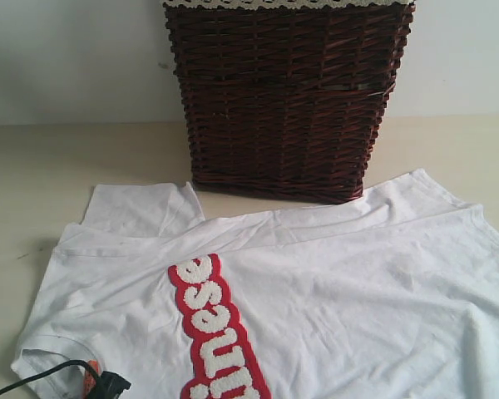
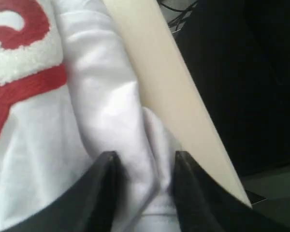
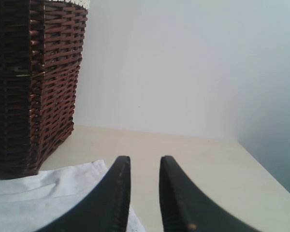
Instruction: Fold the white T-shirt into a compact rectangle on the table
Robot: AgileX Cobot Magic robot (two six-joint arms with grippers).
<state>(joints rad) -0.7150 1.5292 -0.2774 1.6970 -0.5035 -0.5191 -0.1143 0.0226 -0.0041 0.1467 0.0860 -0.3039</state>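
Straddling a white T-shirt (image 2: 101,96) fold, the left pincer (image 2: 145,157) is standing parted, grip unclear; the right pincer (image 3: 143,162) is hovering narrow, empty. Lifting straight up is looking safest.

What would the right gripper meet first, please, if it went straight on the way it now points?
The way looks free: the right gripper points over the table, the wicker basket off to one side. Probably the wall first; depth is unclear.
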